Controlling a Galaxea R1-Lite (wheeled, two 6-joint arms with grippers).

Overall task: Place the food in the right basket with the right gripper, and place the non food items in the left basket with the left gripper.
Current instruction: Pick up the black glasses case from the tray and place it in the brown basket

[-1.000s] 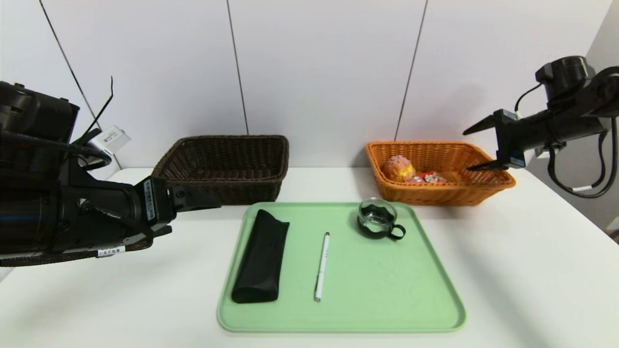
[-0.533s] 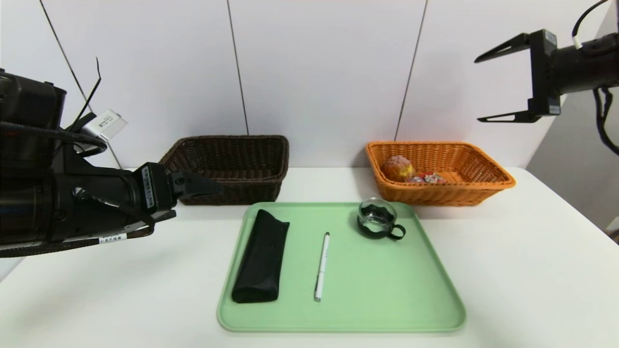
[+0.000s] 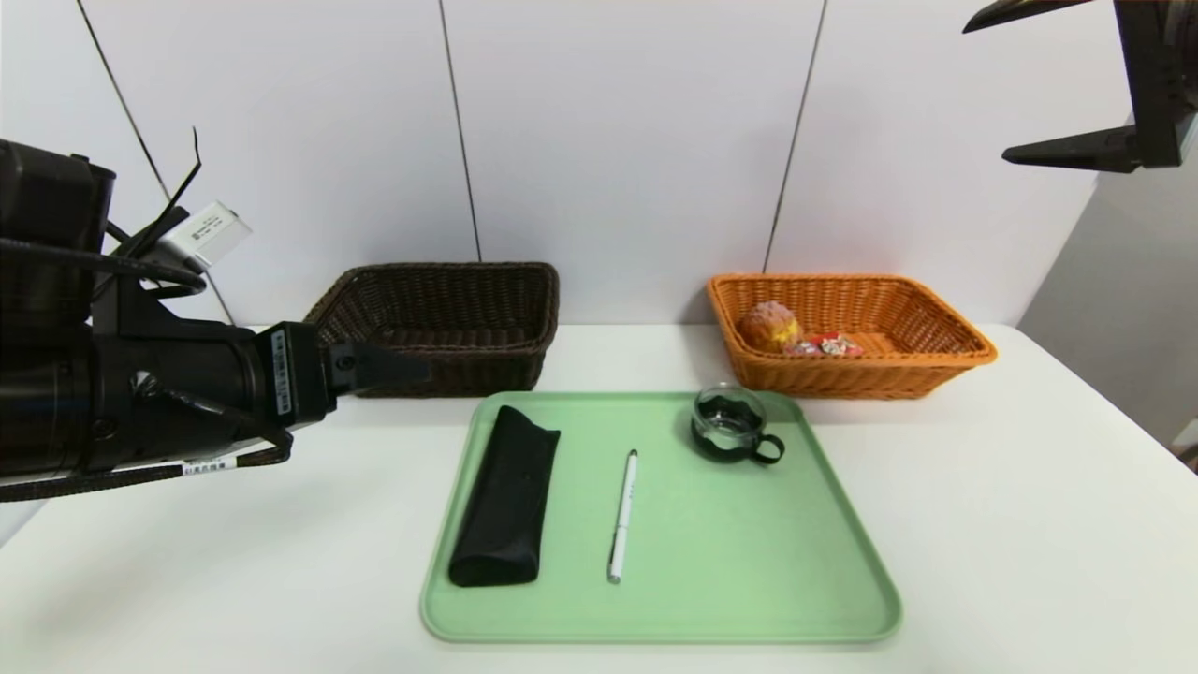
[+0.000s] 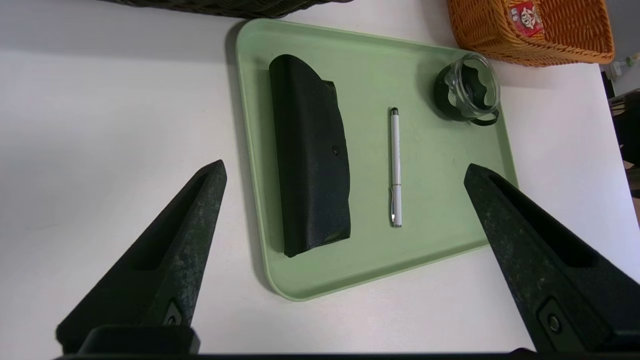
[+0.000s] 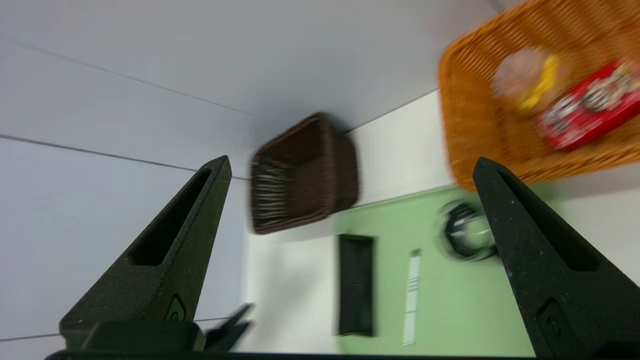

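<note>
A smooth mint-green tray (image 3: 824, 562) with rounded corners lies in the middle of a matte white table (image 3: 1029, 524). On it, at about nine o'clock from the tray's centre, lies a long black fabric pouch (image 3: 505, 496) with a grainy surface and a folded flap; just past the centre is a slim white pen (image 3: 622, 515) with a black tip, lengthwise beside the pouch but apart from it. At one o'clock on the tray stands a small clear glass cup (image 3: 725, 421) in a black holder with a loop handle, upright. Beyond the tray, at eleven o'clock, sits the dark brown wicker basket (image 3: 440, 323), its weave tight and its sides flared; at one o'clock the orange wicker basket (image 3: 936, 351) holds a round crusty bun (image 3: 769, 326) with yellow filling and, touching it, a small red drink carton (image 3: 825, 345). The left gripper (image 4: 345, 175) hangs above the table at nine o'clock of the tray — its pointed, rough-textured wedge fingers stand wide apart with nothing between them. The right gripper (image 3: 983, 89) is high at two o'clock, well above the orange basket, jaws spread and empty. Behind the table runs a pale panelled wall (image 3: 618, 140) with thin dark seams.
</note>
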